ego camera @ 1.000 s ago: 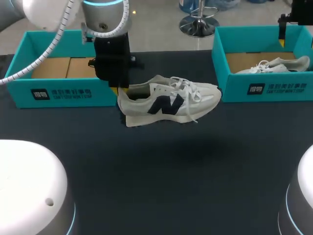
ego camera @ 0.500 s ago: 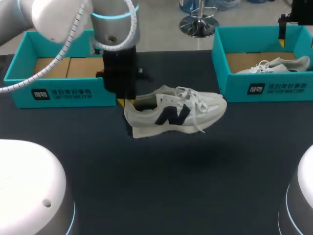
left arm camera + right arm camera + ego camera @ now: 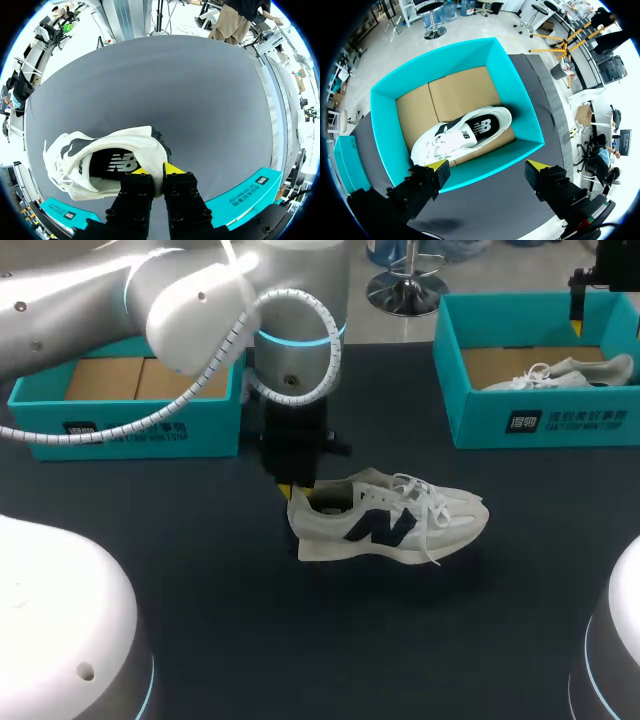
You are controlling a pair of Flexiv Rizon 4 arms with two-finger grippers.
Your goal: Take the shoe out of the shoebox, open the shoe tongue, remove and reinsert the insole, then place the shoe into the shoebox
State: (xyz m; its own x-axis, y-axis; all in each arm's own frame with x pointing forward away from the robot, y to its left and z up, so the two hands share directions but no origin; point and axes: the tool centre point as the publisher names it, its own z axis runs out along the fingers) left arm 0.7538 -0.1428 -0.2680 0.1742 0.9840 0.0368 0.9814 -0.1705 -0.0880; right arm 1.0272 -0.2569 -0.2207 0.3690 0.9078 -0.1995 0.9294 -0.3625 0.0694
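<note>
— Pinching the cream fabric shoe (image 3: 390,525) by its padded heel rim, the left gripper (image 3: 158,172) is closed on it at the middle of the matte black table (image 3: 300,650). Risk?
— That soft rim could fold, letting the toe swing or slip. Farther off, the right gripper (image 3: 487,171) hangs wide open, empty, over a teal cardboard shoebox (image 3: 382,107) holding a second shoe (image 3: 465,131).
</note>
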